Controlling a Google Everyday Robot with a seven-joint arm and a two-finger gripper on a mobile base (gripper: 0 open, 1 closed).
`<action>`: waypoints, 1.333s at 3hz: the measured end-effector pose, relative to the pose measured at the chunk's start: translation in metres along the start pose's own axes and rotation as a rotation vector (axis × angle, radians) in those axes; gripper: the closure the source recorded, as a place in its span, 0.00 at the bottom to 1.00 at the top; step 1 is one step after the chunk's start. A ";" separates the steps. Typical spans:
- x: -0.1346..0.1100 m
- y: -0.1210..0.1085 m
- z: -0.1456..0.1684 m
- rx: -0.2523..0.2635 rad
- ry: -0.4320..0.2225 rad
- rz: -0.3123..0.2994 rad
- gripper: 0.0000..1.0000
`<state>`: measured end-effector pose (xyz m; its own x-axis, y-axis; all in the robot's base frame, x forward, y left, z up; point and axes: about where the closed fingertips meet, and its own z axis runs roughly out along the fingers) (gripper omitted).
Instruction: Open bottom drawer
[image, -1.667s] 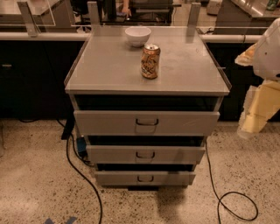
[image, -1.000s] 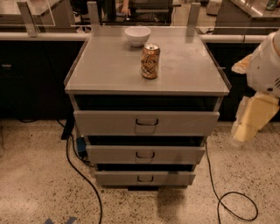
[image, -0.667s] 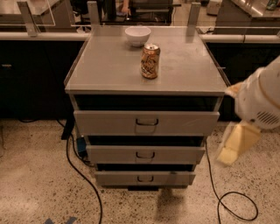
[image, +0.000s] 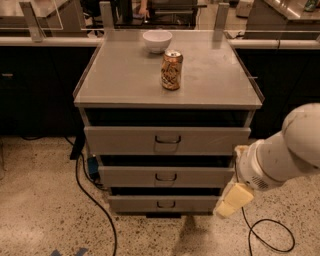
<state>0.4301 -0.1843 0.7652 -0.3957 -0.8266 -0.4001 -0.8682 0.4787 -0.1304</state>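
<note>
At the foot of the cabinet we see the bottom drawer, lowest of three. Our gripper hangs beside the cabinet's lower right corner; it is fully open.

The bottom drawer has a light grey front with a small dark handle. The surface is matte grey and carries a gold-and-brown patterned can and a white bowl. The tool, pale cream-yellow, hangs just beside that drawer's right end on a white arm. The floor is beige with dark speckles.
</note>
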 end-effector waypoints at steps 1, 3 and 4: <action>0.013 -0.017 0.070 -0.009 -0.015 0.040 0.00; 0.018 -0.012 0.079 -0.015 0.002 0.029 0.00; 0.052 0.004 0.117 -0.005 0.046 0.038 0.00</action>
<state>0.4415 -0.1904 0.6375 -0.4414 -0.8210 -0.3623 -0.8540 0.5083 -0.1114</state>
